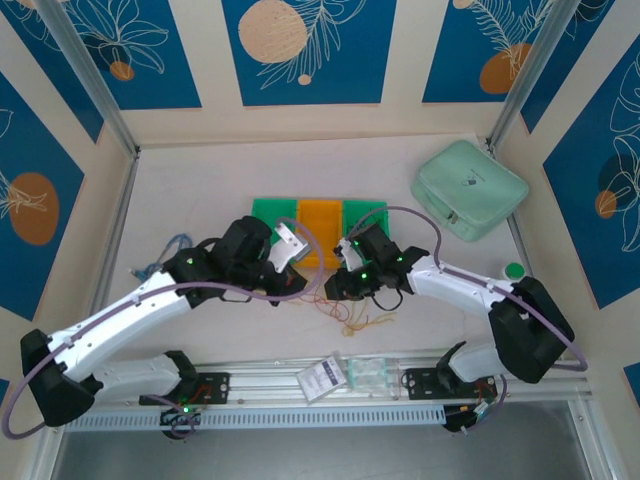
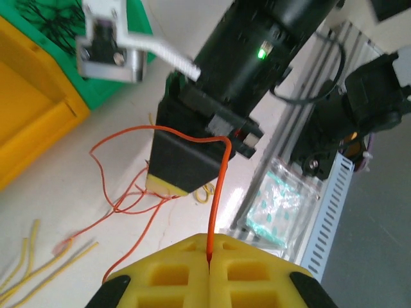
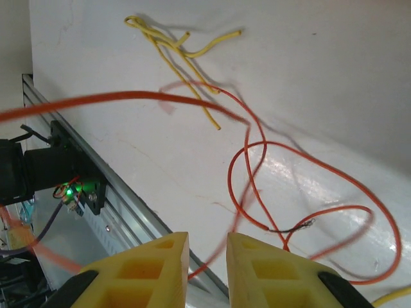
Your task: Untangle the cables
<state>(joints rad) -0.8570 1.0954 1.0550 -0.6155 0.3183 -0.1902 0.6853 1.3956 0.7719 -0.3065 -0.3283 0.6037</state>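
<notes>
The left gripper [image 2: 210, 242] is pressed together on a red wire [image 2: 219, 186], which runs toward 12 o'clock in the left wrist view. The right gripper [image 3: 207, 247] has its 2 yellow fingers slightly apart, with a red wire seen crossing the gap between them. More red loops lie on the white table [image 3: 334, 77], and the yellow wires [image 3: 168, 43] lie at 11 o'clock. From above, the wires sit at 6 o'clock of the green-and-orange tray [image 1: 320, 222].

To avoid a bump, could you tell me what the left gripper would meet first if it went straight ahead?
Most likely the right gripper, directly ahead of the left gripper, whose shut jaws pinch the red wire running toward it. The gap between them is hard to judge.
</notes>
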